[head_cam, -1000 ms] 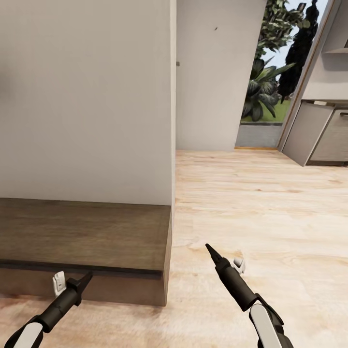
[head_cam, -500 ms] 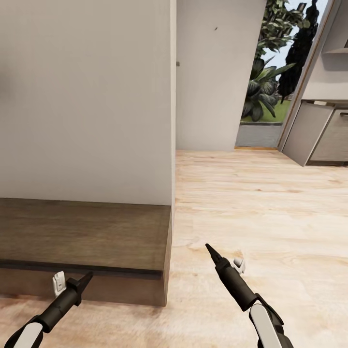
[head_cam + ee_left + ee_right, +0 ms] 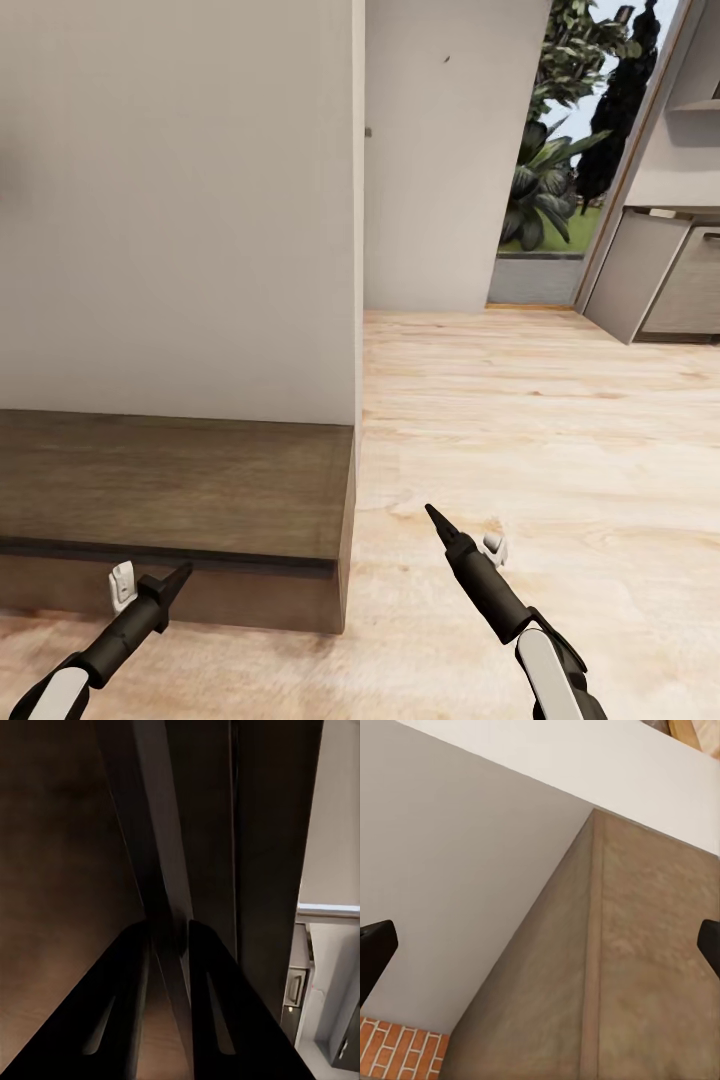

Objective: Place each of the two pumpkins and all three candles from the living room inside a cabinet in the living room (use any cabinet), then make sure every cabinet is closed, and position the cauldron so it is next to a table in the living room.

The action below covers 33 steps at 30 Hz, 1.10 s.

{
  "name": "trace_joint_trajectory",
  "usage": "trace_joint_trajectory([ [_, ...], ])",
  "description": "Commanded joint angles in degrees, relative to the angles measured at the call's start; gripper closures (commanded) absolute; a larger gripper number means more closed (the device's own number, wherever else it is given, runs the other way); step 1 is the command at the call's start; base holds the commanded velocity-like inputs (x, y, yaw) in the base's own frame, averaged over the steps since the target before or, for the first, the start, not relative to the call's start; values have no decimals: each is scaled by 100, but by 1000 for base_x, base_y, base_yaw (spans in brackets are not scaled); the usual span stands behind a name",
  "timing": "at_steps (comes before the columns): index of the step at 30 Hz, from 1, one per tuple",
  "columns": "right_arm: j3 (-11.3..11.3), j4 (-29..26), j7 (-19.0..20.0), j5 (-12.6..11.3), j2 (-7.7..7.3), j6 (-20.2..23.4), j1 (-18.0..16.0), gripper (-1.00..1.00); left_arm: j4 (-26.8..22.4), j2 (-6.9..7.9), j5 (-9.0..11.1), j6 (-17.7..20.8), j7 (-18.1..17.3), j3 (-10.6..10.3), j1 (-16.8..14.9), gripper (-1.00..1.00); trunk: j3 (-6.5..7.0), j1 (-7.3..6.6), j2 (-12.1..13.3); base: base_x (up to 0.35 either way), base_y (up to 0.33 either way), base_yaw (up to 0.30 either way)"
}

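Note:
The dark brown cabinet [image 3: 180, 480] stands low against the white wall at the lower left of the head view. My left gripper [image 3: 183, 572] reaches its front top edge. In the left wrist view its fingers [image 3: 112, 1020] stand close together on a thin grey lip [image 3: 161, 870] of the cabinet front [image 3: 60, 870]. My right gripper [image 3: 432, 512] hovers over the floor beside the cabinet's right end. In the right wrist view its fingertips [image 3: 375, 945] sit far apart, open and holding nothing, facing the cabinet's corner [image 3: 645, 967]. Pumpkins, candles, cauldron and table are out of view.
A white wall corner [image 3: 358, 250] rises behind the cabinet. Pale wood floor [image 3: 540, 430] stretches right toward an open doorway with plants [image 3: 550, 190]. Grey kitchen units [image 3: 670, 290] stand at the far right. A patch of red brick [image 3: 397, 1050] shows in the right wrist view.

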Motion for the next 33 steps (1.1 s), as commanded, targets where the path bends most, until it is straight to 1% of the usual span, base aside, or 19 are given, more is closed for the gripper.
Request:
trace_joint_trajectory([
  [1, 0, 1, 0, 0, 1, 0, 0, -100, -11, -2, 99, 62, -27, -3, -4, 100, 1, -1, 0, -23, 0, 0],
  [11, 0, 0, 0, 0, 2, -1, 0, -100, -11, 0, 104, 55, -13, 0, -4, 100, 1, -1, 0, -82, 0, 0],
  [17, 0, 2, 3, -2, 2, 0, 0, -100, -11, 1, 105, 53, -25, 2, -4, 100, 1, -1, 0, -169, 0, 0],
  [22, -6, 5, 104, -8, -1, 0, 0, -100, -11, -2, 105, 59, -26, -5, -4, 100, 1, -1, 0, -33, 0, 0],
  [29, -8, 6, 132, -9, -3, 2, 0, -100, -11, -3, 99, 61, -27, -6, -4, 100, 1, -1, 0, -18, 0, 0],
  [33, -9, 7, 132, -9, 2, 1, 0, -100, -11, -3, 96, 55, -27, -6, -4, 100, 1, -1, 0, -223, 0, 0],
])
